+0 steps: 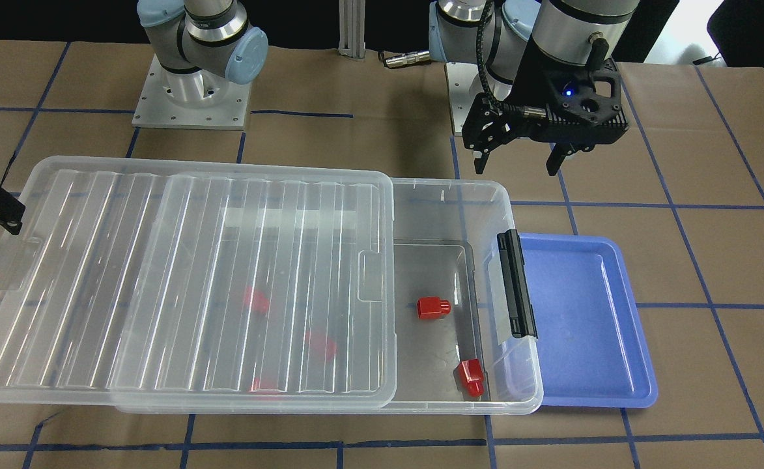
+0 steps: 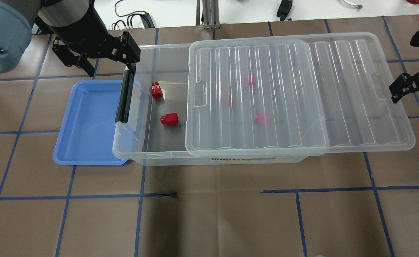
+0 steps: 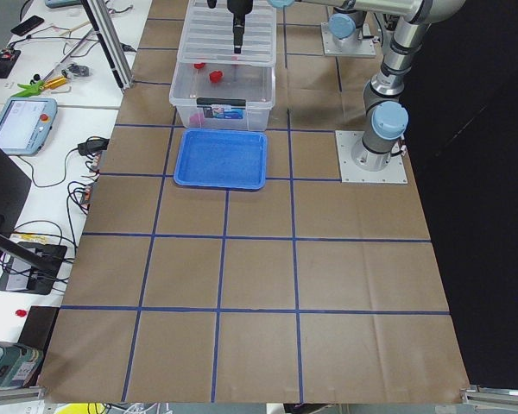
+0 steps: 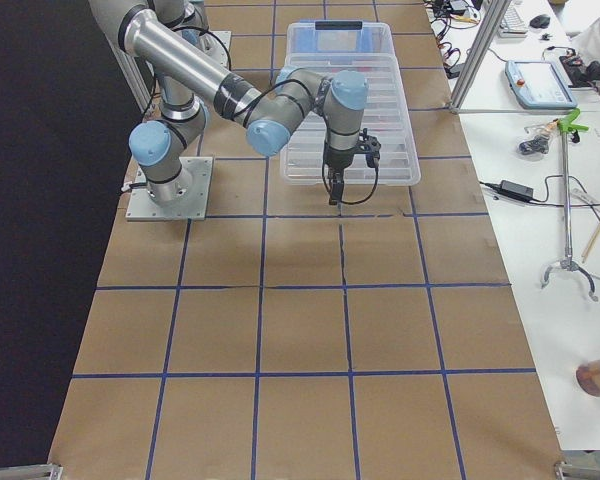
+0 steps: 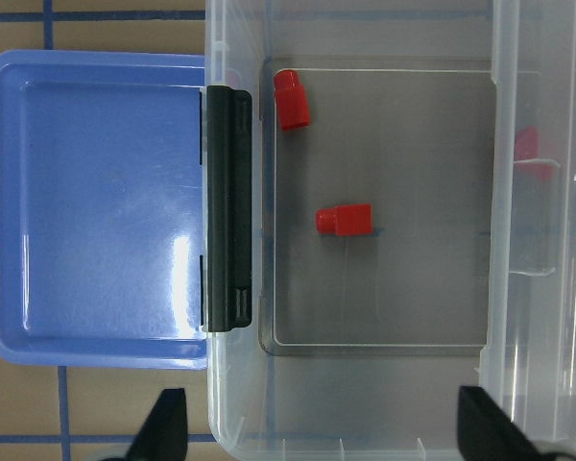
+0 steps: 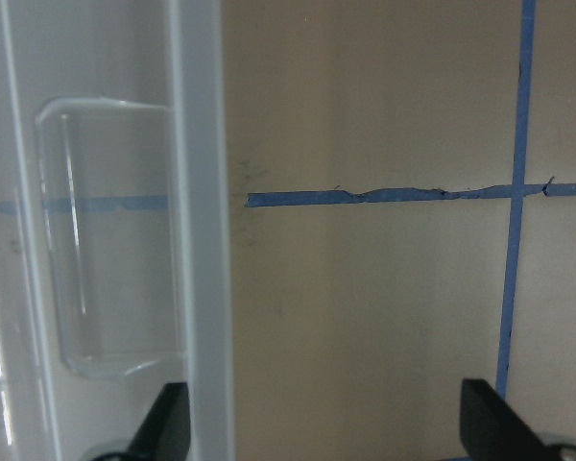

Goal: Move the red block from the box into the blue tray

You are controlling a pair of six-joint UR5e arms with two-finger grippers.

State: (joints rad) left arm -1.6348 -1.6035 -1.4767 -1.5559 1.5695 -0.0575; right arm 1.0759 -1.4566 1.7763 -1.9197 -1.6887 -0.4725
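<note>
Left gripper (image 1: pixel 517 161) hangs open by the uncovered left end of the box (image 1: pixel 450 189), red block (image 1: pixel 434 307) inside; right gripper (image 6: pixel 326 423) open beside the lid (image 1: pixel 193 280)

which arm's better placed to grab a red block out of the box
Left. The left gripper, open, hovers by the uncovered end of the box, beside the blue tray, where two red blocks lie exposed. The right gripper is off beyond the lid.

Brown table (image 2: pixel 209 221) (blue tape grid (image 2: pixel 88 196)), teach pendant (image 3: pixel 22 125) beside it.
</note>
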